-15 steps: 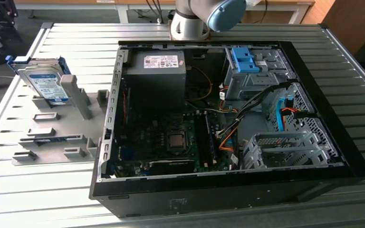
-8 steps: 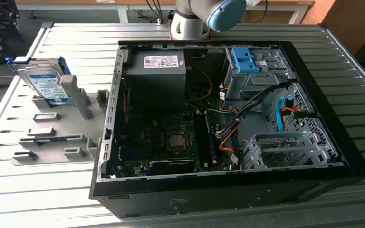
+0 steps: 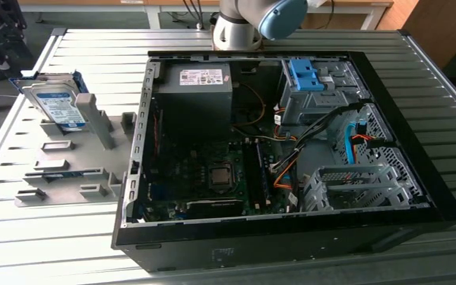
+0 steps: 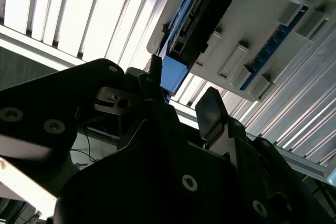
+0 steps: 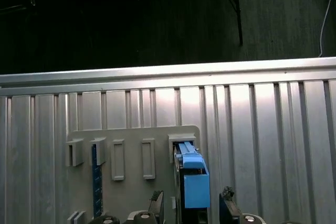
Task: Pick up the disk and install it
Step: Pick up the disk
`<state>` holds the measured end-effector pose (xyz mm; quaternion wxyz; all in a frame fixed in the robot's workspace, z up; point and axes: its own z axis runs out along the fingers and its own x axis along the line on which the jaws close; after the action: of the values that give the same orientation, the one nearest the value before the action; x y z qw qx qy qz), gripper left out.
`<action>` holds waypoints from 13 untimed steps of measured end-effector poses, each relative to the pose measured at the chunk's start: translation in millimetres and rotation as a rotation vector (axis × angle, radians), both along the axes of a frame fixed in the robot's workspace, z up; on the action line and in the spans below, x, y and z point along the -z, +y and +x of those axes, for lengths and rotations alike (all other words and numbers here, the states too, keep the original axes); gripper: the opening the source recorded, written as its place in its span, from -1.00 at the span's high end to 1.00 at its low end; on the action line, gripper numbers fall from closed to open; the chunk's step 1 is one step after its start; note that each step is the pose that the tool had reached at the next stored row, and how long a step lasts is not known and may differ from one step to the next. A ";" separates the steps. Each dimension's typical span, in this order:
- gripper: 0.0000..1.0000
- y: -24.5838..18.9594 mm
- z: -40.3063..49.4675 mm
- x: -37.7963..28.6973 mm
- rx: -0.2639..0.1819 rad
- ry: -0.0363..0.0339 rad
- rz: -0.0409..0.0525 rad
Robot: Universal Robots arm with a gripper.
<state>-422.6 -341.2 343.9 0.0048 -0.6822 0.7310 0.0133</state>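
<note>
The disk (image 3: 54, 105) is standing on edge in the gray holder (image 3: 93, 154), out on the slatted table (image 3: 69, 249) at the exterior view's left, just beside the open PC case (image 3: 291, 237) and outside it. Its blue-and-white label is facing the camera there. The arm (image 3: 248, 21) is showing at the far edge of the table, behind the case.

In the second wrist view the gripper (image 4: 181, 95) is hanging with its claw partly open, two dark fingers (image 4: 210, 109) apart and nothing pinched between them. The disk (image 4: 202, 11) is sitting beyond the fingertips, seated in the holder (image 4: 247, 24), with clear space between it and the claw.

In the first wrist view the gripper (image 5: 191, 196) is lining up over the disk (image 5: 194, 182): one fingertip is showing on each side of the blue handle, and the holder (image 5: 131, 145) is lying flat on the table's ribs.

Inside the case, a blue bracket (image 3: 307, 74) is sitting atop the drive cage (image 3: 315, 101).
</note>
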 end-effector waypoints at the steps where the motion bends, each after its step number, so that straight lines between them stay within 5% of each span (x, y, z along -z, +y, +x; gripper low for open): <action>1: -0.06 0.0 -0.1 1.8 0.000 0.0000 -0.0003; 13: -0.06 0.1 -4.3 17.8 -0.003 0.0001 -0.0007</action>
<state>-426.9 -341.1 326.2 0.0045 -0.6832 0.7301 0.0131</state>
